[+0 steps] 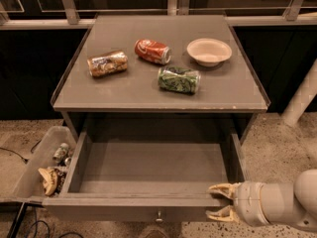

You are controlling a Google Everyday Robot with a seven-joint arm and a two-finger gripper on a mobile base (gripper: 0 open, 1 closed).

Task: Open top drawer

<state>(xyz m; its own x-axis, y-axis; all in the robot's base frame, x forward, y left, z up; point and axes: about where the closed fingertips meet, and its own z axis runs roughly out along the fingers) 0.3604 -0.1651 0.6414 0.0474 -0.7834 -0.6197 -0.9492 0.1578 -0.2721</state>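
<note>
The top drawer (148, 170) of the grey cabinet stands pulled far out, showing a plain grey empty interior. Its front panel (129, 209) runs along the bottom of the view, with a small round metal knob (159, 215) at centre. My gripper (221, 201) is at the right end of the drawer front, by its front right corner. Its two pale fingers (220, 188) point left with the drawer's front edge between them. The white arm (277, 205) comes in from the right.
On the cabinet top (124, 88) lie a brown can (107, 63), a red can (152, 51), a green can (179, 79) and a white bowl (209, 50). A bin (34, 162) with trash stands left of the drawer. A white post (302, 95) stands at right.
</note>
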